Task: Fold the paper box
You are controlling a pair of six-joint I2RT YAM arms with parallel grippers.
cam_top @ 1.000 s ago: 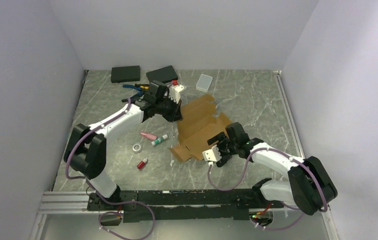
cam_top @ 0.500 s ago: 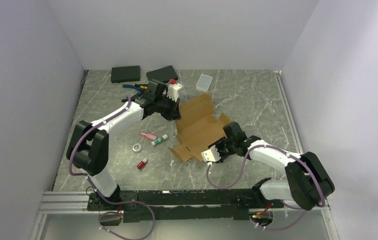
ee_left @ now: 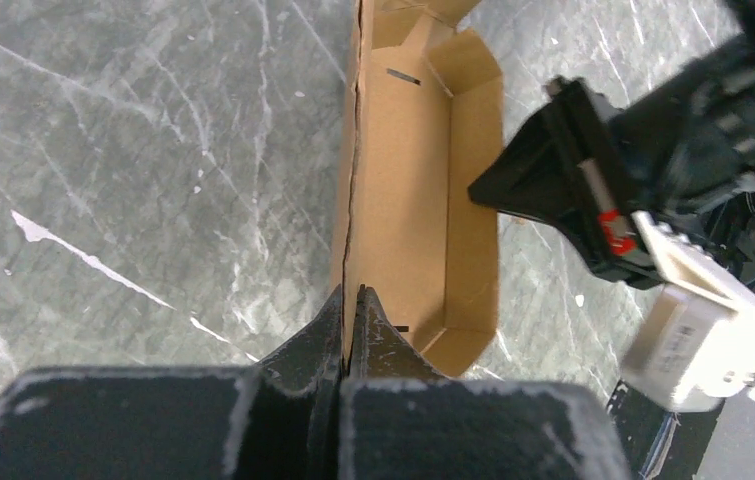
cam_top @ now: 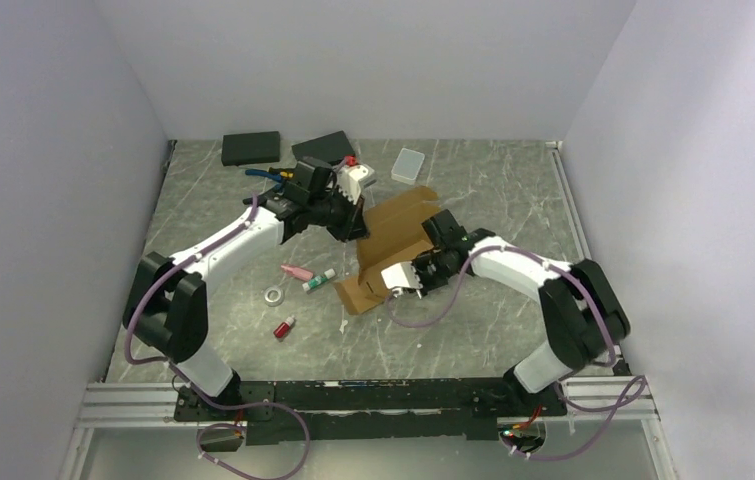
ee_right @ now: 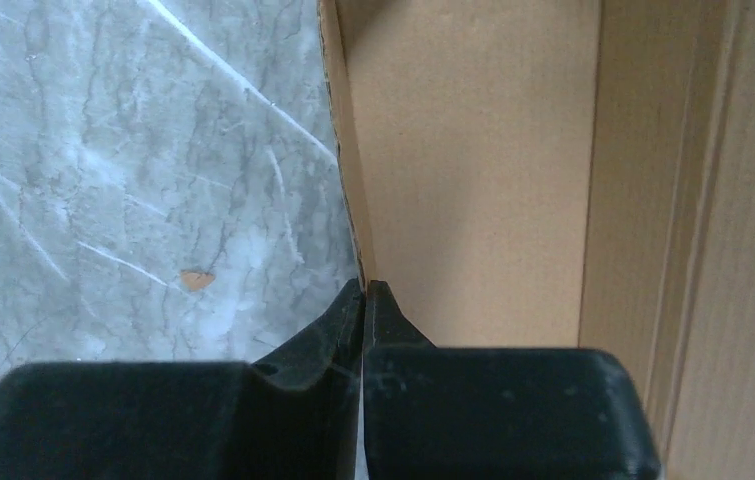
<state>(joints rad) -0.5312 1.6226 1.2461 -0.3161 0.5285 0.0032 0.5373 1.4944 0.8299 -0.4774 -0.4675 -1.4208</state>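
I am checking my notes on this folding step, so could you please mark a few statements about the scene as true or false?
1. The left gripper and the right gripper are each shut on an edge of the paper box. True.
2. The paper box lies completely flat. False: some of its walls stand up, as the left wrist view shows.
3. The white case sits on the far side of the paper box, not inside it. True.
4. The red bottle rests inside the paper box. False: it lies on the table to the box's left, near the tape roll.
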